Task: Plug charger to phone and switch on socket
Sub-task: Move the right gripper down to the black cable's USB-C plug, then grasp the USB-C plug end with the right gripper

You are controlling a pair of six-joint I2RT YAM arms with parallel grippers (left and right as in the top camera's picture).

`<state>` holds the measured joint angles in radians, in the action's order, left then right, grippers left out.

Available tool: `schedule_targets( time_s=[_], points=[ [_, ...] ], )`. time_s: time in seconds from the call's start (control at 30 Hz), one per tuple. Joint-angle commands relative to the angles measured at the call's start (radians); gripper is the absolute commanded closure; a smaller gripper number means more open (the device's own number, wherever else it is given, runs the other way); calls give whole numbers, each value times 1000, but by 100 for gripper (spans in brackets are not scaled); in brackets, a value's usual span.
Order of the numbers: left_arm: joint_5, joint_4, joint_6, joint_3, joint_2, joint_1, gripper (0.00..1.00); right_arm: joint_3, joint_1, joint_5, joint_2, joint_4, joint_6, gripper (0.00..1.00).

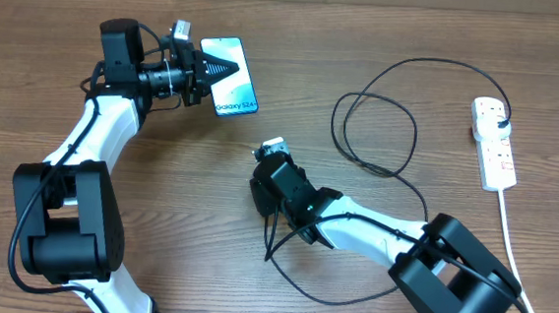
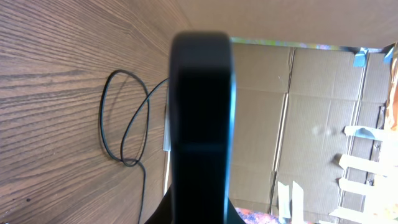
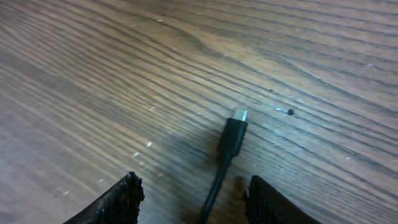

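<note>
The phone (image 1: 232, 99), its light-blue screen lit, is at the back left, gripped across its middle by my left gripper (image 1: 221, 72). In the left wrist view the phone (image 2: 200, 112) shows edge-on as a dark slab rising from between the shut jaws (image 2: 199, 214). The charger's black cable (image 1: 375, 134) loops across the table's middle. My right gripper (image 1: 269, 190) is open, low over the table. In the right wrist view the connector tip (image 3: 235, 134) lies on the wood, its cable running between the open fingers (image 3: 196, 202). The white socket strip (image 1: 494, 147) lies at the right with a black plug (image 1: 500, 115) in it.
The strip's white cord (image 1: 512, 242) runs down the right side toward the front edge. Cable loops (image 2: 124, 124) lie on the wood in the left wrist view. Cardboard boxes (image 2: 311, 124) stand beyond the table.
</note>
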<state>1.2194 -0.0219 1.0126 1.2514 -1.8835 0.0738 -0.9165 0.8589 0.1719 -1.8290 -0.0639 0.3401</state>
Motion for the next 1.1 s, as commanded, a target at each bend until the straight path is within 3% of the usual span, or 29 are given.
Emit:
schedule_targets(
  time_s=[0.0,0.33,0.47,0.53,0.63,0.9,1.07],
  points=[
    [31,-3,-27,10,-2,0,96,-29,3,40,-31,15,3,48],
    [31,-3,-27,10,-2,0,96,-50,3,74,-82,35,3,60],
    [31,-3,-27,10,-2,0,96,-82,4,74,-112,6,3,73],
    [31,-3,-27,10,-2,0,96,-91,4,74,-116,-8,6,85],
    [31,-3,-27,10,-2,0,96,-104,4,74,-115,-33,27,96],
    [26,45,-134,9,-2,0,96,-251,-28,-12,-37,-323,84,96],
    [16,100,-206,10,-2,0,96,-266,-134,-329,98,-354,78,96]
  ],
)
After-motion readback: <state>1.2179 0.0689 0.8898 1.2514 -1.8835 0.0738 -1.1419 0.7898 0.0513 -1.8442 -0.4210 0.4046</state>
